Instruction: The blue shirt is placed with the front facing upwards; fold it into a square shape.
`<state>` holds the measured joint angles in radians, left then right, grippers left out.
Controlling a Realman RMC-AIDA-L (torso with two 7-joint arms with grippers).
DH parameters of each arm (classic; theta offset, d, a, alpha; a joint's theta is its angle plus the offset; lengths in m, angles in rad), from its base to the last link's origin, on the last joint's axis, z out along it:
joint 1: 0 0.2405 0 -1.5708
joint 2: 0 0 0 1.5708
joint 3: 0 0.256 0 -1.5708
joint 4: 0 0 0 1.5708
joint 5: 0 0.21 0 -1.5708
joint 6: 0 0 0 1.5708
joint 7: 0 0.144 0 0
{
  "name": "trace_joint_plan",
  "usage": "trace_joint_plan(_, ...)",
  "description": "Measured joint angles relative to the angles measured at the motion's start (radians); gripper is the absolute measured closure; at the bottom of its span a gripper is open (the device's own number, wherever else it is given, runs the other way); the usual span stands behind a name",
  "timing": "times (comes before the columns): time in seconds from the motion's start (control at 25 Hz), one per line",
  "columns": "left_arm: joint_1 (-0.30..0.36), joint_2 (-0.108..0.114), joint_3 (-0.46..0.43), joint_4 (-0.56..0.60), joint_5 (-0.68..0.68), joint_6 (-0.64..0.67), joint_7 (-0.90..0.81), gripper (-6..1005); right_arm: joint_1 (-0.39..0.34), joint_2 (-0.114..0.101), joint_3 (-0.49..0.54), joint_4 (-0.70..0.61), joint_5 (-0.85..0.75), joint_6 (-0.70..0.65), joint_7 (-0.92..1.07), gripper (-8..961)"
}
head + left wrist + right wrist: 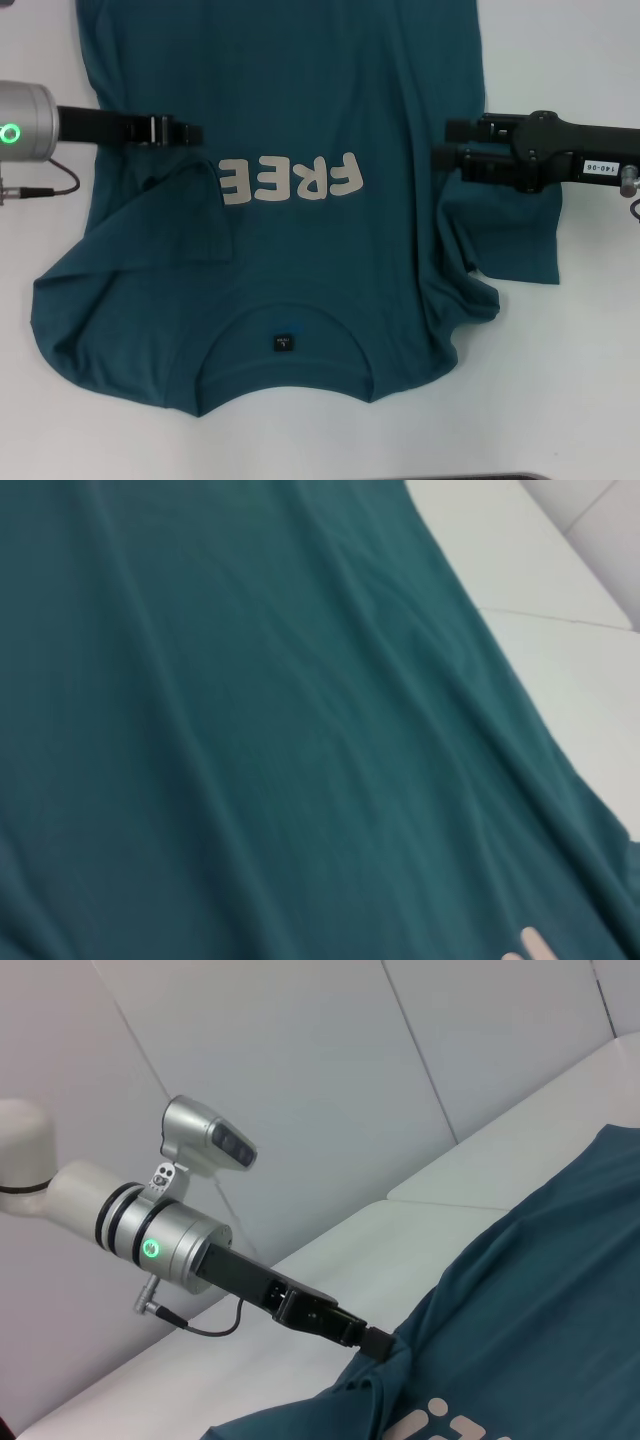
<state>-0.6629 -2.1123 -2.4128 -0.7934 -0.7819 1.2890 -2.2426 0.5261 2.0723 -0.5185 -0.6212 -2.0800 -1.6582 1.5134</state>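
Both claws, left claw [195, 131] and right claw [443, 150], reach level over the blue shirt [300, 260].

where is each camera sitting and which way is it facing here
Head view: on the robot's head, looking forward and down on the blue shirt and white table; left gripper and right gripper reach in from either side.
Left wrist view: on the left wrist, close over shirt fabric; none of the robot shows.
Right wrist view: on the right wrist, facing across the table at the left arm, whose gripper meets the shirt.
Shared: head and right wrist views both show the left gripper on the shirt.
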Motion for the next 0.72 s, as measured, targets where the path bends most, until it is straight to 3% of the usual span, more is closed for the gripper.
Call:
trace_joint_plan(0.44,0.032,0.015,-0.005,-0.008,0.008,0.041,-0.007,932,-0.003,0.000,0.000,0.000,0.000,0.000,0.003,437)
trace_joint_plan(0.72,0.091,0.020,-0.026,-0.058,-0.002,0.057,-0.007,690,0.003,0.001,0.000,0.000,0.000,0.000,0.003,439)
